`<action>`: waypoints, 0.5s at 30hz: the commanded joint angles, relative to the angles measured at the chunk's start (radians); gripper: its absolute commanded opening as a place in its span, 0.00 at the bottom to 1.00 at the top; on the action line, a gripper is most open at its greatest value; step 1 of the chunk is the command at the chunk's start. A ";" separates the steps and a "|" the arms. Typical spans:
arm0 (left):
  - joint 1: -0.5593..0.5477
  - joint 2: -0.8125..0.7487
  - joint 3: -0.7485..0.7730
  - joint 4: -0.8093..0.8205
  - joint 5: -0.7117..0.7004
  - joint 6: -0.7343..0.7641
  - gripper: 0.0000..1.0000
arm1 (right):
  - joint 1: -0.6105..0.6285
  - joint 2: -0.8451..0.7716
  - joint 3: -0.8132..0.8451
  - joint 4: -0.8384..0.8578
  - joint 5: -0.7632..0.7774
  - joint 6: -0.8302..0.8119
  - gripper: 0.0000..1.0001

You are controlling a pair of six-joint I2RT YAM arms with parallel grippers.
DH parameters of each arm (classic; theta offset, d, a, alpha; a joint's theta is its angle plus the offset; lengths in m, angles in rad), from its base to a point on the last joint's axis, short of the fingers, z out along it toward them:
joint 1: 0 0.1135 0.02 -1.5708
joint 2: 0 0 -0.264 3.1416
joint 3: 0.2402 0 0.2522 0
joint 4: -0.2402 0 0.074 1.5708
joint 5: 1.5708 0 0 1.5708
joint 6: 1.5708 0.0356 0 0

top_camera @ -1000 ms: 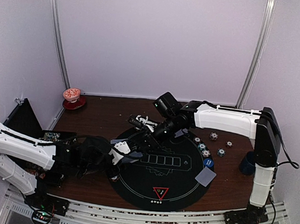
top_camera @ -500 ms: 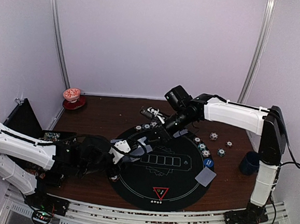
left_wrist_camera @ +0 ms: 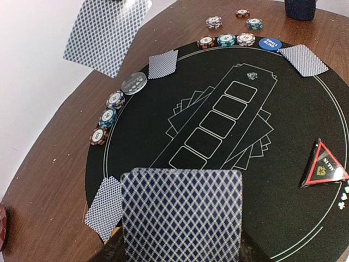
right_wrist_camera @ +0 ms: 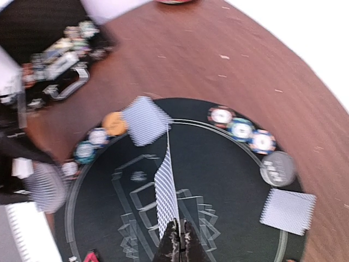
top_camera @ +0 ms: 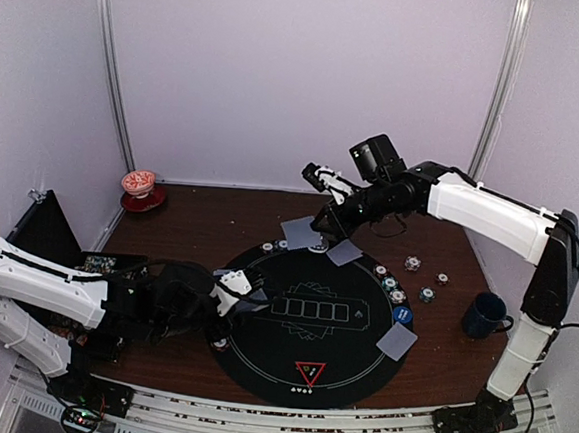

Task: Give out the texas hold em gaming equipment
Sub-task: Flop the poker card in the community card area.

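Note:
My left gripper (top_camera: 247, 297) hovers low over the left side of the black round mat (top_camera: 305, 343), shut on a deck of grey-blue-backed cards (left_wrist_camera: 182, 215) that hides its fingers. Above the mat's far rim, my right gripper (right_wrist_camera: 179, 236) is shut on a single card (right_wrist_camera: 166, 183), which hangs in the air (top_camera: 301, 233). Dealt cards (top_camera: 345, 251) (top_camera: 397, 339) (left_wrist_camera: 104, 207) lie face down at the mat's rim. Striped chips (left_wrist_camera: 107, 116) (top_camera: 390, 283), an orange button (right_wrist_camera: 114, 124), a blue button (top_camera: 401, 313) and a red triangle marker (top_camera: 309, 372) sit on the mat.
A dark blue mug (top_camera: 485, 314) stands at the right, with loose chips (top_camera: 428, 295) on the wood beside it. A red-and-white cup on a saucer (top_camera: 139, 187) sits at the back left. A black case (top_camera: 43, 225) and chip tray (top_camera: 100, 262) lie left.
My right arm has risen and swung back to the right, away from the left gripper, carrying one card off with it. The left arm has stayed put with the deck.

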 commanded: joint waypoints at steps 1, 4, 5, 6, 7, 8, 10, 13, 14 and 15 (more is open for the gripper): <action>-0.003 -0.035 0.020 0.028 -0.057 -0.022 0.53 | 0.056 0.070 0.001 0.024 0.315 -0.005 0.00; -0.003 -0.052 0.020 0.009 -0.091 -0.029 0.53 | 0.117 0.118 0.011 0.033 0.479 -0.018 0.00; -0.003 -0.061 0.021 0.002 -0.105 -0.034 0.53 | 0.143 0.144 0.019 0.037 0.546 -0.020 0.00; -0.003 -0.070 0.021 -0.009 -0.119 -0.037 0.53 | 0.160 0.165 0.023 0.039 0.588 -0.023 0.00; -0.003 -0.080 0.021 -0.016 -0.131 -0.041 0.53 | 0.178 0.184 0.033 0.042 0.626 -0.024 0.00; -0.003 -0.092 0.020 -0.025 -0.143 -0.047 0.53 | 0.192 0.204 0.039 0.046 0.657 -0.025 0.00; -0.003 -0.118 0.017 -0.038 -0.160 -0.053 0.53 | 0.217 0.244 0.057 0.046 0.699 -0.025 0.00; -0.003 -0.162 0.010 -0.057 -0.184 -0.064 0.53 | 0.253 0.315 0.097 0.033 0.772 -0.029 0.00; -0.004 -0.176 0.007 -0.060 -0.190 -0.065 0.53 | 0.264 0.338 0.113 0.026 0.794 -0.027 0.00; -0.003 -0.188 0.004 -0.064 -0.199 -0.068 0.54 | 0.274 0.354 0.125 0.021 0.798 -0.027 0.00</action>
